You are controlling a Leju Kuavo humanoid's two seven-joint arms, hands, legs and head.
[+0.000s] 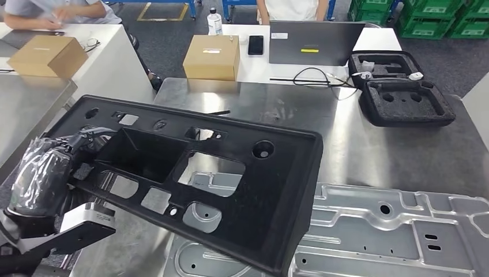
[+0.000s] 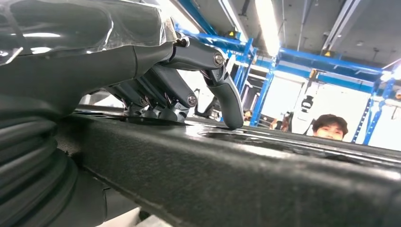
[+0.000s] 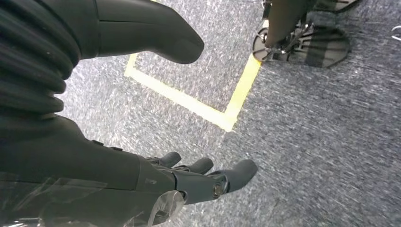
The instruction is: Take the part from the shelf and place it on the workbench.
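While the left hand grips the black part by its left end, long axis stretching rightward above the bench, the right hand hangs open, holding nothing.

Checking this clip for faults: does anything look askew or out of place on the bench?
The black panel, gripped by the left hand, sits tilted, overlapping the metal plate rather than flat on the bench.

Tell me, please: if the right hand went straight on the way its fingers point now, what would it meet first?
Probably the grey carpet floor: the right hand hangs open over it, holding nothing, fingers aimed past the yellow tape. Depth is unclear.
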